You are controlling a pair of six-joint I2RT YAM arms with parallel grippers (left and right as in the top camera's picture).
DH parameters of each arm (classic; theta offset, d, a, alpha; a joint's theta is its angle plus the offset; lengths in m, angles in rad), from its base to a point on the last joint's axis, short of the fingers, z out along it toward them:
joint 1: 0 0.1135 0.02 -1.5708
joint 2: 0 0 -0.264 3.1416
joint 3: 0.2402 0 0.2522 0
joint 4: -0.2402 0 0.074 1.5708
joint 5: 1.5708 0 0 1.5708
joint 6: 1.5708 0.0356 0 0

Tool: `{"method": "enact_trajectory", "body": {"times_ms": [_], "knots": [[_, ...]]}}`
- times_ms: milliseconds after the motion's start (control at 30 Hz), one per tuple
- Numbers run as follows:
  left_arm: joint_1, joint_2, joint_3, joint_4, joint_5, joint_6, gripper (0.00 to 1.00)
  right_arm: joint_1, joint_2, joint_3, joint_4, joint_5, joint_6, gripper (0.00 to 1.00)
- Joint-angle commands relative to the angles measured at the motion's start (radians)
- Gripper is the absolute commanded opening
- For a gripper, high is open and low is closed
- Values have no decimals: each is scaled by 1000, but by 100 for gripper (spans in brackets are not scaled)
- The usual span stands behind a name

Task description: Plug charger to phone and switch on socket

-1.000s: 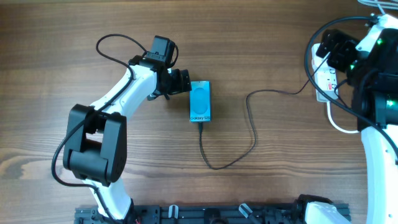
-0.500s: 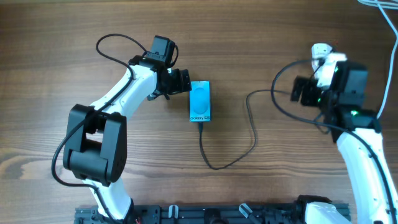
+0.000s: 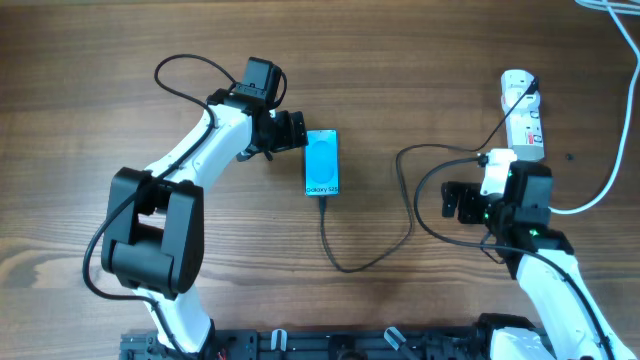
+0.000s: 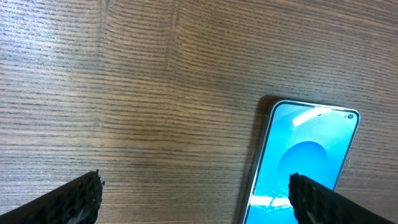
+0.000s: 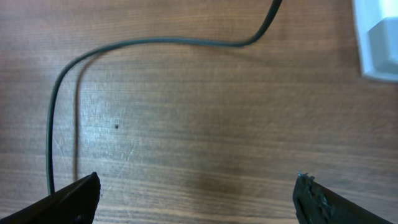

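- Fingers of the left gripper [image 3: 297,130] stand wide apart and hold nothing; in the left wrist view both dark fingertips [image 4: 79,200] sit at the lower corners with wood and part of the phone between them.
- Just beyond those fingertips lies the phone [image 3: 322,162], flat on the table [image 3: 450,60] with its turquoise screen up. Its near top corner is just beside the left gripper, though I cannot tell whether they touch.
- At the phone's end farther from the left gripper, the charger [image 3: 405,215] meets the bottom edge with its connector tip. The thin black cable then loops away across the wood toward the right gripper [image 3: 447,201].
- The right gripper is also spread wide and grips nothing; its wrist view shows the two fingertips [image 5: 73,200] far apart over the wood.
- A bend of the charger cable runs on the table just ahead of the right gripper, not between its fingers.
- Well apart from the right gripper, back past its wrist toward the far edge of the table, lies the socket [image 3: 526,118]. The charger's plug end sits at the socket's far end.
- Whether the socket's switch is on cannot be made out.
- Close behind the right wrist, a white lead [image 3: 600,195] curves off to the table's edge.
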Motion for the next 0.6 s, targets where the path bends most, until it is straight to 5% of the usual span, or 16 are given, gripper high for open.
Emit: {"method": "enact_trajectory", "body": {"times_ms": [0, 333, 567], "knots": [[1, -21, -5, 1, -13, 11, 100, 3, -16, -23, 35, -34, -13, 100], [1, -21, -5, 1, -13, 11, 100, 3, -109, -279, 318, -34, -5, 100], [1, -21, -5, 1, -13, 11, 100, 3, -217, -348, 327, -34, -5, 100]]}}
